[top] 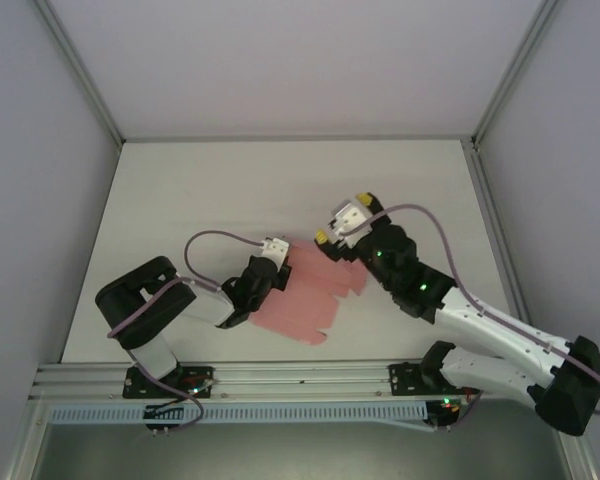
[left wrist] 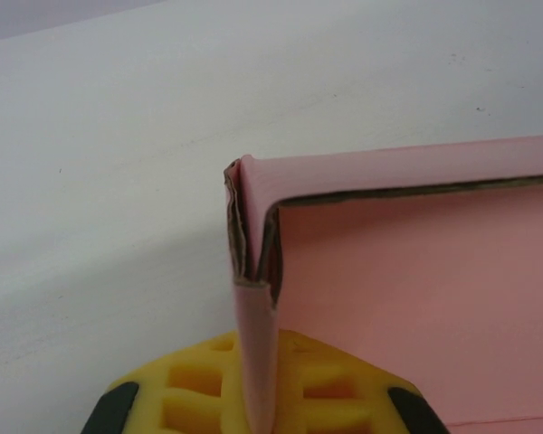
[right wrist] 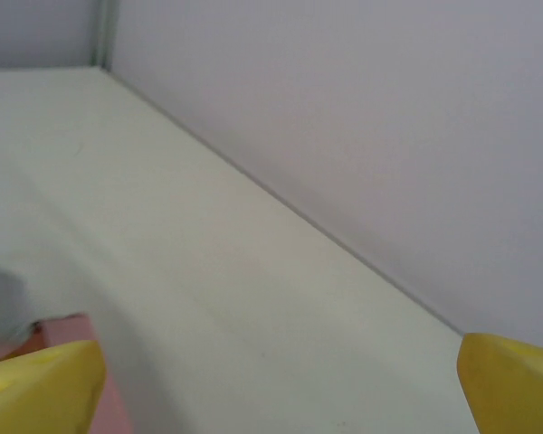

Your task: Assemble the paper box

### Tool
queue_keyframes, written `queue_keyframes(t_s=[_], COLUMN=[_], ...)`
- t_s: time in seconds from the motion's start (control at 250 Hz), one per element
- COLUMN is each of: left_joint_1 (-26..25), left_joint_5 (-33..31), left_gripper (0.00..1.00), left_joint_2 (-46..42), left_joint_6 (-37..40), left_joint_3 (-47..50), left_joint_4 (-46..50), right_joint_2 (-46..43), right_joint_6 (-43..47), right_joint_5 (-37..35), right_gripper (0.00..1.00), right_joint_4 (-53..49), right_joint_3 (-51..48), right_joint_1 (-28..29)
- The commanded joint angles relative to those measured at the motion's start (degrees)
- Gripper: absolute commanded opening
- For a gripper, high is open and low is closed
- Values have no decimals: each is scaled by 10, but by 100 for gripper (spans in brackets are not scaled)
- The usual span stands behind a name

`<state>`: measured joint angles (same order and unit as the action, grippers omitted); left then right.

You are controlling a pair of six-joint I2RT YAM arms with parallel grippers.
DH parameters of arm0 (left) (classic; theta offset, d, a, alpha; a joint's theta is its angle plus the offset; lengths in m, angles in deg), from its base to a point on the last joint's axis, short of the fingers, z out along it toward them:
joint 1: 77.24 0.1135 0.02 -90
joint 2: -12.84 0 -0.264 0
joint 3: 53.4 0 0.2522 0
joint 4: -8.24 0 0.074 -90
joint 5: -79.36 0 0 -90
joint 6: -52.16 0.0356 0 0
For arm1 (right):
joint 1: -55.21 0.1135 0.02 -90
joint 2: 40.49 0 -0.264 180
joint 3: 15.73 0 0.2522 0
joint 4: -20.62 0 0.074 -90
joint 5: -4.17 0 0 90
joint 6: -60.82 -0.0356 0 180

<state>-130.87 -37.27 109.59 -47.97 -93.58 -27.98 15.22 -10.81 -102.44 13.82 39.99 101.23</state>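
**Paper Box: Position and Gripper State**

1. Paper box. In the top view we see the paper box (top: 315,290) as a pink die-cut card lying on the white table (top: 230,190), a little toward the near edge and between the 2 arms. Its right edge is stepped into several flaps. In the left wrist view the paper box (left wrist: 416,271) has 1 long edge folded upward, with the raw brown card edge exposed along the fold. At the corner, layers of card are pressed together into a narrow upright fold. In the right wrist view, 1 pink corner of the paper box (right wrist: 109,398) shows at the lower left.

2. Left gripper. The left gripper (top: 272,272) sits at the left edge of the card. In its wrist view the left gripper (left wrist: 258,398) is closed, and its yellow fingers (left wrist: 190,398) clamp a thin pink flap that rises from between them to the folded corner.

3. Right gripper. The right gripper (top: 343,218) stands at the far right corner of the card. In its wrist view the right gripper (right wrist: 276,389) is spread wide, with bare table between its yellow fingers (right wrist: 516,380). It holds nothing.

4. Surroundings. Pale walls (top: 280,60) enclose the table on 3 sides.
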Motion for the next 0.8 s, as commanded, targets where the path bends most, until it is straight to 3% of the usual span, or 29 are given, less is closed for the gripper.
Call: queue_keyframes(t_s=[0.0,0.351,0.467,0.507,0.559,0.795], left_joint_1=[-3,-2,-1,-1,-1,3], left_joint_5=[7,19,23,25,29,32], left_gripper=[0,0,0,7,8,11], left_joint_2=[-2,2,7,9,11,13], left_joint_6=[35,48,50,52,56,55], left_joint_3=[10,17,13,15,20,25], left_joint_4=[-10,-42,-36,-40,-50,-52], right_joint_2=[40,281,314,324,335,372], right_joint_6=[-156,-172,-171,-177,-171,-168], right_joint_5=[78,186,220,231,249,252], right_gripper=[100,100,100,100,100,100], right_joint_4=[-35,-143,-149,-152,-159,-169], right_joint_3=[40,164,167,165,164,145], right_joint_1=[-52,-67,-67,-66,-66,-49])
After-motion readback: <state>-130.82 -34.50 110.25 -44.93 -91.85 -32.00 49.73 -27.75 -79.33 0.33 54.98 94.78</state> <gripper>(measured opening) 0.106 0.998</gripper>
